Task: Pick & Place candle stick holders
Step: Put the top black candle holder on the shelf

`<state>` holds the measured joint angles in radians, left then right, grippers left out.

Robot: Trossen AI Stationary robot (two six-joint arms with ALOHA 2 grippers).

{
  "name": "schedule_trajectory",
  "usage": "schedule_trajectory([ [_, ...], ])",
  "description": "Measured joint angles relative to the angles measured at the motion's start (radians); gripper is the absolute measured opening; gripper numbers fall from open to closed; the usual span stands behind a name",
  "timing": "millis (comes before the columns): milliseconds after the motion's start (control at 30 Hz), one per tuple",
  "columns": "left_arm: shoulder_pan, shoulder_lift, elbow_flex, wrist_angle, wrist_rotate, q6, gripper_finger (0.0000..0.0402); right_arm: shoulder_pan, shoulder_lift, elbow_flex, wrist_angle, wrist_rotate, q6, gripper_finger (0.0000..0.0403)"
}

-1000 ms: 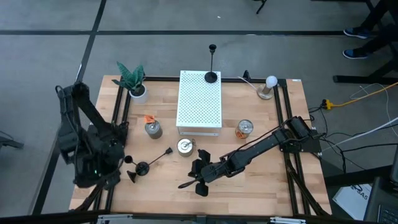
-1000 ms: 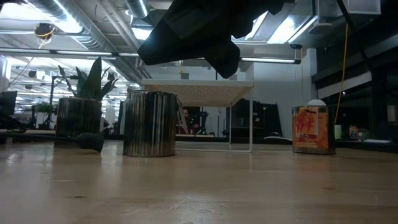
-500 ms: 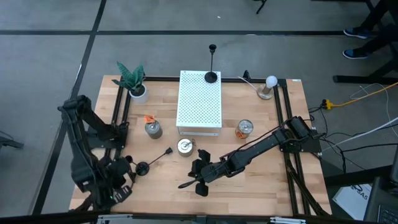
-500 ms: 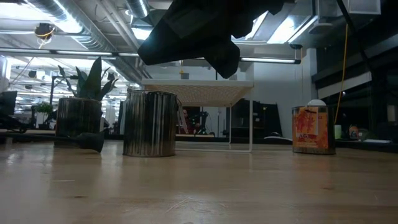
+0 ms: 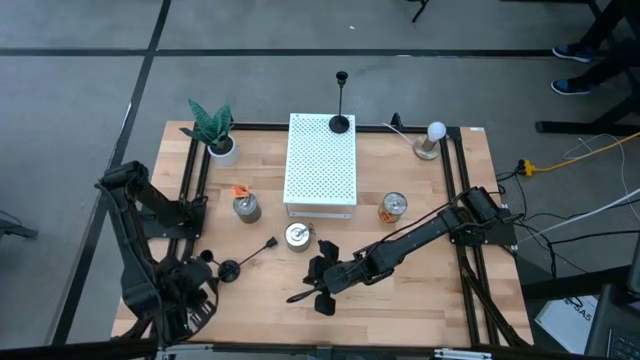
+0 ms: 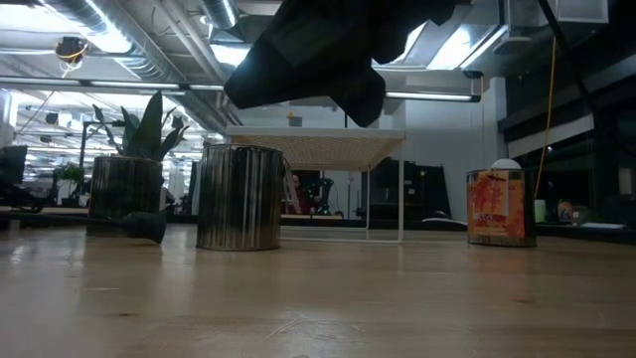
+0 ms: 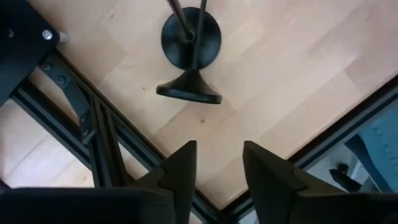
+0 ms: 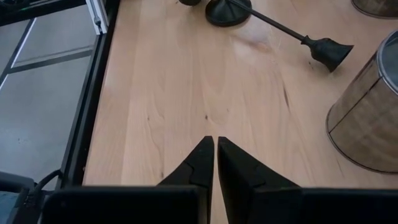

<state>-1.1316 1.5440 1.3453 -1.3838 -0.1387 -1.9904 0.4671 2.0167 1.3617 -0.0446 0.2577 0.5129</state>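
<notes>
— Which arm is closer to the fallen candle stick holder [image 5: 250, 256]?
— The left tool [image 7: 217, 171], fingers released, just beside its base; the stem runs away toward the silver tins [image 5: 297, 235].
— And the right tool [image 8: 215, 163]?
— Clenched, empty. I count three holders: two on the counter [image 5: 420, 290], one upright [image 5: 340, 110] on the white stand [image 5: 322, 165]; three tins.

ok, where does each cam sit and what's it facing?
High: overhead, straight down on table; both arms show.
Low: table height, looking across past silver tin; right arm overhead.
Left wrist: down on lying candlestick holder; left gripper open.
Right wrist: along table at same holder; right gripper shut.
Shared: that holder, high view too.
</notes>
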Motion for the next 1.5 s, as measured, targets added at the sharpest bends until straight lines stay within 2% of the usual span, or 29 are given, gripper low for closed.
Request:
schedule_trajectory([
  [200, 0.000, 0.000, 0.000, -0.005, -0.083, -0.014, 0.0168, 0.000, 0.000, 0.000, -0.001, 0.000, 0.001, 0.0024],
  [433, 0.000, 0.000, 0.000, -0.005, -0.143, -0.015, 0.0182, 0.000, 0.000, 0.000, -0.002, 0.000, 0.003, 0.0024],
  [567, 0.000, 0.000, 0.000, -0.028, -0.205, -0.018, 0.0181, 0.000, 0.000, 0.000, -0.002, 0.000, 0.003, 0.0024],
  [833, 0.000, 0.048, -0.001, -0.142, -0.197, -0.065, 0.0170, 0.000, 0.000, 0.000, -0.002, 0.000, 0.003, 0.0024],
  [933, -0.006, 0.083, -0.001, -0.143, -0.255, -0.051, 0.0168, 0.000, 0.000, 0.000, -0.002, 0.000, 0.003, 0.0024],
  [1200, -0.023, 0.177, -0.013, -0.182, -0.323, -0.064, 0.0165, 0.000, 0.000, 0.000, -0.002, 0.000, 0.004, 0.0024],
  [1500, -0.032, 0.200, -0.092, -0.207, -0.434, -0.174, 0.0155, 0.000, 0.000, 0.000, -0.001, 0.000, 0.006, 0.0024],
])
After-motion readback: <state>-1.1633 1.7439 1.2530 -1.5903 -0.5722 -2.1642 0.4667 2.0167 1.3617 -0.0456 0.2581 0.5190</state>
